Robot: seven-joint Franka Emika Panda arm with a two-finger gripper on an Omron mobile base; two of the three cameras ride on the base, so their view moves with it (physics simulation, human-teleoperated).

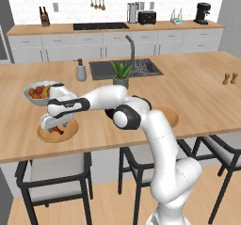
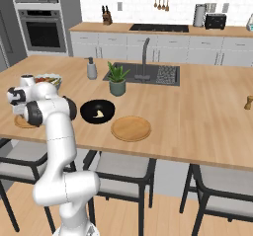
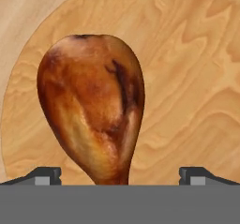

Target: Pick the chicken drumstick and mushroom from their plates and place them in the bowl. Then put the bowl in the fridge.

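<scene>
Risk at this moment lay in the grasp: the gripper (image 3: 119, 175) hung low over the chicken drumstick (image 3: 91, 108) with its fingers spread wide, one tip on each side of the narrow bone end and neither touching it. The meat was glossy and rounded, so I judged that jaws shutting on the thin end alone might let it slide or swing, and a tip coming down too far might press on the plate. The drumstick lay on the left wooden plate (image 1: 70, 132), near the front edge of the island counter (image 1: 197, 97), just in front of a grey-blue fruit bowl (image 1: 34, 93). The black bowl (image 2: 97, 111) sat further along the counter and held a small pale piece, probably the mushroom (image 2: 100, 114). Beside it, the second wooden plate (image 2: 131, 128) lay bare.
</scene>
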